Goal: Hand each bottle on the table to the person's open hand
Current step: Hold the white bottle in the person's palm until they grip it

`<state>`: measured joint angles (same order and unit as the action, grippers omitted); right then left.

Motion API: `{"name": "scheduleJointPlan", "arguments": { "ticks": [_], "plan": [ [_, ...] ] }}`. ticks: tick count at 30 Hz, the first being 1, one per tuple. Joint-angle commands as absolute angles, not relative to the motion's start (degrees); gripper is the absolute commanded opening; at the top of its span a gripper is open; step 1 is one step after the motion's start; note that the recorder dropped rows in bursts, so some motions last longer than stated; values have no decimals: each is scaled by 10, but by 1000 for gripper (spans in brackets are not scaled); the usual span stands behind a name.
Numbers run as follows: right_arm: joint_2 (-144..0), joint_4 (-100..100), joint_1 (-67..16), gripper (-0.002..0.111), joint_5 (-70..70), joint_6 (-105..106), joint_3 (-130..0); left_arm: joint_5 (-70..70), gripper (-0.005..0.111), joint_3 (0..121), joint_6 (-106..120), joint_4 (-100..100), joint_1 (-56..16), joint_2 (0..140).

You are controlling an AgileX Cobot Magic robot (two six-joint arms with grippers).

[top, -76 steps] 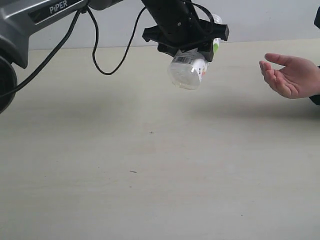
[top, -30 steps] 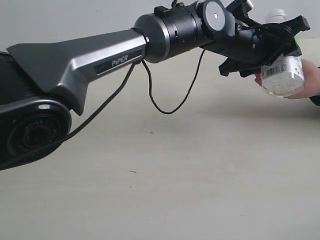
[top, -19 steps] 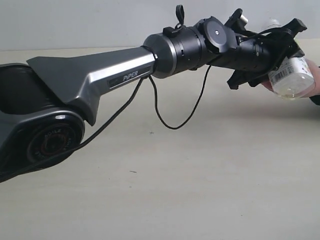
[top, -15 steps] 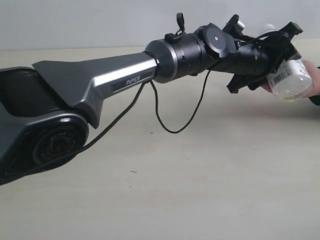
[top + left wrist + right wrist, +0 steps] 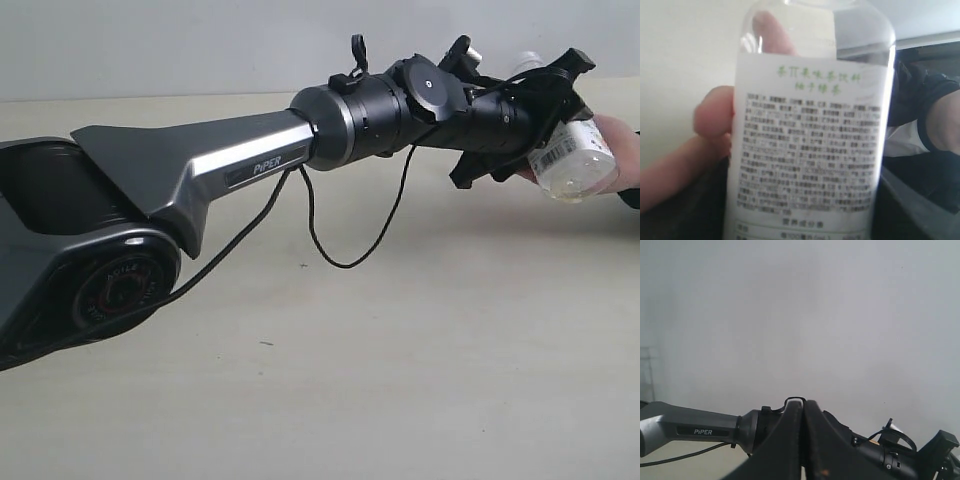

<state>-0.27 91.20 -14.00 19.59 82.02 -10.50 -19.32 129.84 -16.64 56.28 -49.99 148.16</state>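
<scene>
A clear bottle (image 5: 575,160) with a white, green-printed label and white cap is held at the far right above the table (image 5: 400,360). My left gripper (image 5: 548,125) is shut on it, its arm stretched across the scene. The bottle rests against the person's open hand (image 5: 612,140). In the left wrist view the bottle (image 5: 810,150) fills the frame, with the person's fingers (image 5: 715,117) touching its side and behind it. My right gripper (image 5: 803,407) is shut on nothing, raised toward a grey wall. The other bottles are out of view.
The left arm's grey link (image 5: 190,175) and base joint (image 5: 90,280) fill the left half above the table, with a black cable (image 5: 340,250) drooping under it. The person's dark sleeve (image 5: 925,135) is behind the bottle.
My left arm swung right with the bottle from mid-table up to the person's hand. In the last half second it only edged slightly back to the left.
</scene>
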Motion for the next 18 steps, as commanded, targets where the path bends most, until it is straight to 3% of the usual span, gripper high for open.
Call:
{"name": "scheduleJointPlan", "arguments": {
  "ticks": [1,11,18],
  "plan": [
    [0,908,-140,0,201,818,-103,-181,67,1302,-165,571,-498,1481],
    [0,908,-140,0,201,818,-103,-180,83,1302,-138,578,-498,1481],
    [0,908,-140,0,202,818,-103,-200,86,1302,-126,575,-495,1467]
  ]
}}
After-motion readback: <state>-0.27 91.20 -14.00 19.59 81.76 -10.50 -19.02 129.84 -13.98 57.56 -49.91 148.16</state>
